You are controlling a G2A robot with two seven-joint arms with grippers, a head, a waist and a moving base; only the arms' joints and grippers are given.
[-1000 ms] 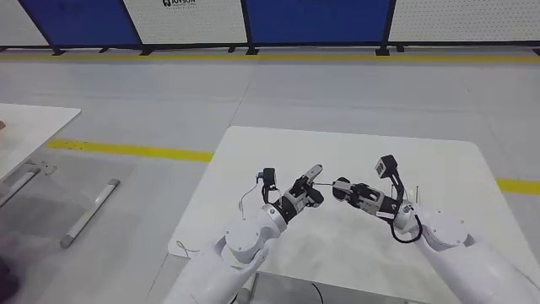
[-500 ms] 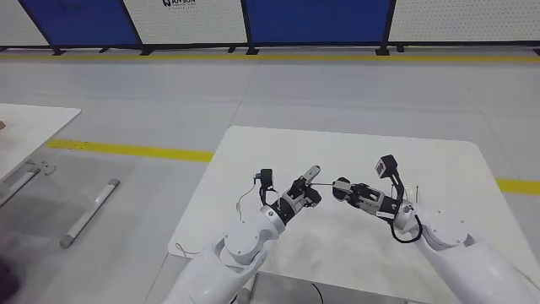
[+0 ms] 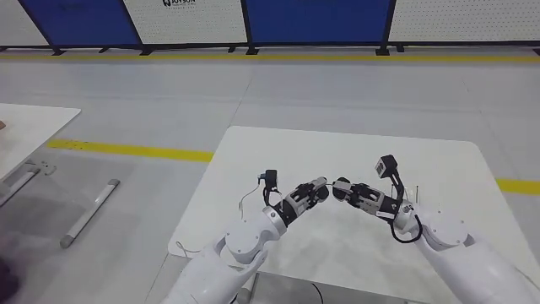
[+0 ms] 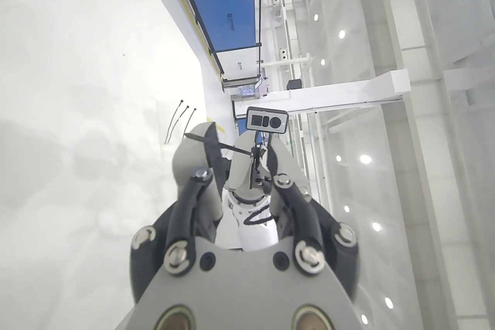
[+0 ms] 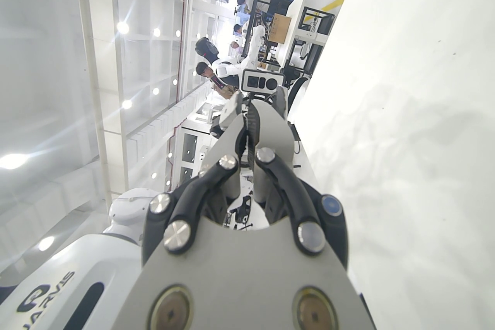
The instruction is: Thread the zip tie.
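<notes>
Starting left: your left gripper (image 3: 316, 188) sits above the middle of the surface (image 3: 354, 148). Its fingers (image 4: 209, 149) are spread apart, and I can't confirm they grip anything. The black zip tie (image 4: 232, 148) is held up off the surface and crosses the gap between those fingers. One end pokes out past a fingertip, and you can't tell from this whether it touches. Your right gripper (image 3: 342, 189) faces the left one almost tip to tip, fingers closed on the zip tie's other end. Further right, three spare zip ties (image 4: 178, 119) lie flat side by side on the surface toward its right edge, apart from both grippers.
</notes>
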